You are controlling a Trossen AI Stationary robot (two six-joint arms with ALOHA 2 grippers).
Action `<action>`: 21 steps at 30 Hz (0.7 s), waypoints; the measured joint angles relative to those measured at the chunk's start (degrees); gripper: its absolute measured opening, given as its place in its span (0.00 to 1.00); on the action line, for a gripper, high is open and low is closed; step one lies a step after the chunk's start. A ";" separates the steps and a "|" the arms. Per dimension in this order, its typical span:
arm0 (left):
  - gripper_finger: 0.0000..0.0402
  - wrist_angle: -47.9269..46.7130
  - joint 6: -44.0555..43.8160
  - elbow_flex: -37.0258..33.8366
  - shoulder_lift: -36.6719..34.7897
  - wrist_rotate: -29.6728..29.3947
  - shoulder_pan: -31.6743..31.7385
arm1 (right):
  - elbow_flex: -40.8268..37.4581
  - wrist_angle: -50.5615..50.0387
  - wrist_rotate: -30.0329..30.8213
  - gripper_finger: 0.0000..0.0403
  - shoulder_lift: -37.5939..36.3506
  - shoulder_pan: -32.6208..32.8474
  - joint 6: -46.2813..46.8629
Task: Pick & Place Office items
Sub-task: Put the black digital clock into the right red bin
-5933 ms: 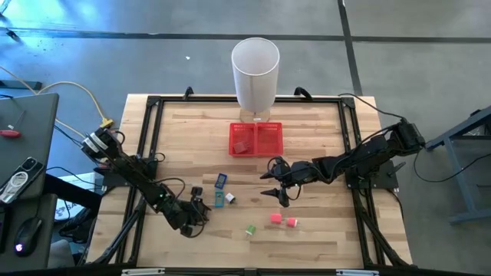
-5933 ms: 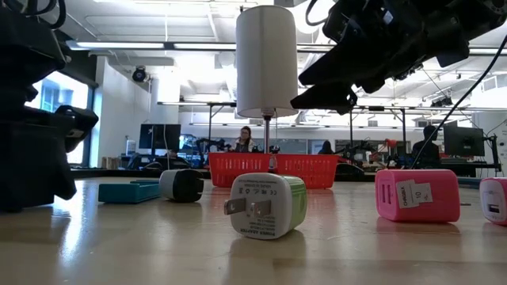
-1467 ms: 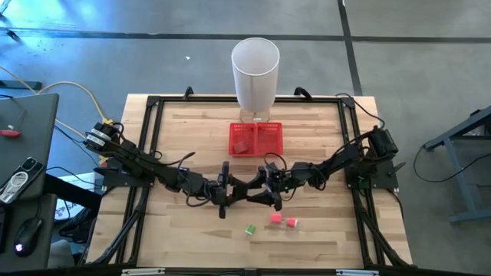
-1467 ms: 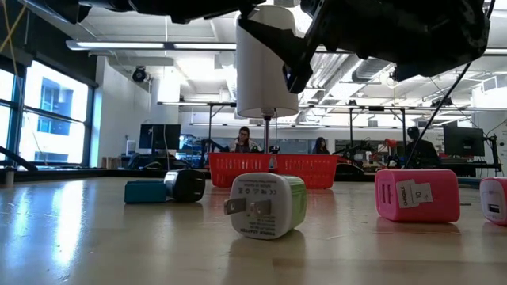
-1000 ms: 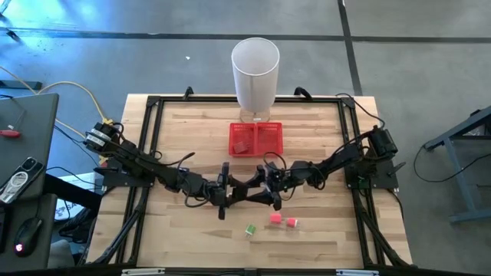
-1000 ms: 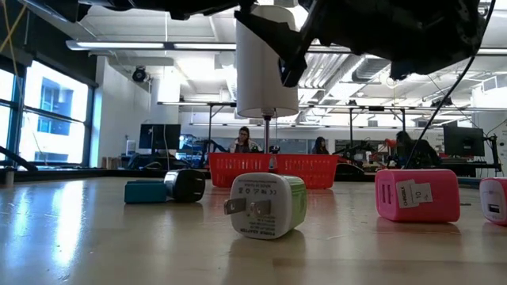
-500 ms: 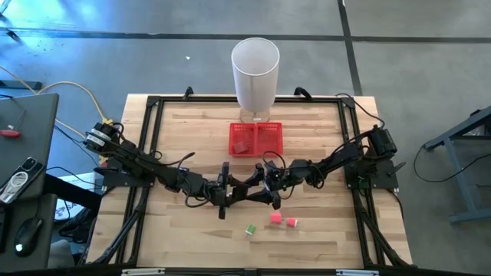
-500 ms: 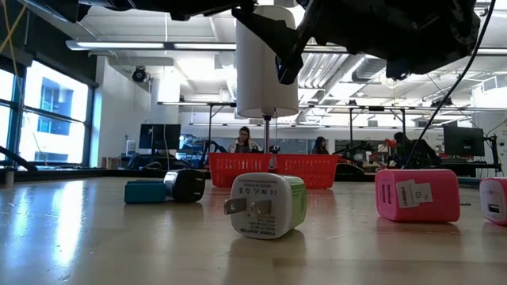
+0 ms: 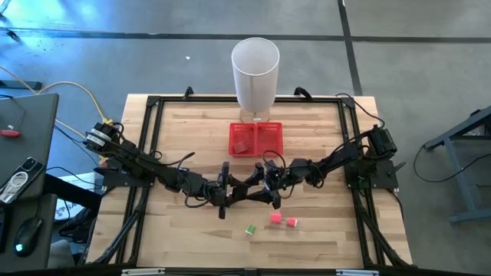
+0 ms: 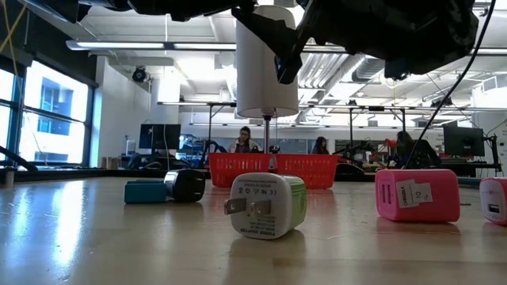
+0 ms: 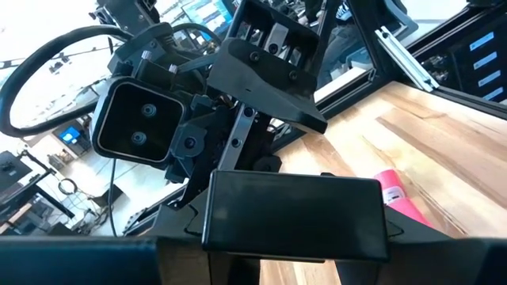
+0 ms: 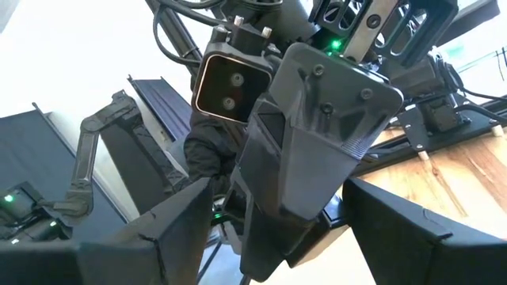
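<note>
The left gripper (image 9: 225, 189) and right gripper (image 9: 268, 186) meet nose to nose at table centre, blocking passage between them. At 12 o'clock from that junction stand the red mesh tray (image 9: 256, 139) and, beyond it, the tall white cylinder lamp (image 9: 255, 75). At 6 o'clock lie the green-white plug (image 9: 250, 229) and two pink plugs (image 9: 283, 220). The wood table (image 9: 184, 126) is open at 10 and 2 o'clock.

green-white charger (image 10: 265, 206), pink charger (image 10: 417, 195), teal item (image 10: 145, 191), red mesh tray (image 9: 257, 139), white lamp (image 9: 255, 75).
</note>
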 joint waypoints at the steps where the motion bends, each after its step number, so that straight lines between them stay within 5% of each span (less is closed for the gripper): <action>1: 0.37 -0.01 -0.01 0.00 0.00 0.00 0.13 | 0.00 0.00 -0.07 0.67 0.00 -0.06 0.00; 21: 0.37 3.51 2.33 -0.02 0.04 0.61 0.81 | 0.26 1.36 -1.25 0.67 -0.11 -0.41 -0.44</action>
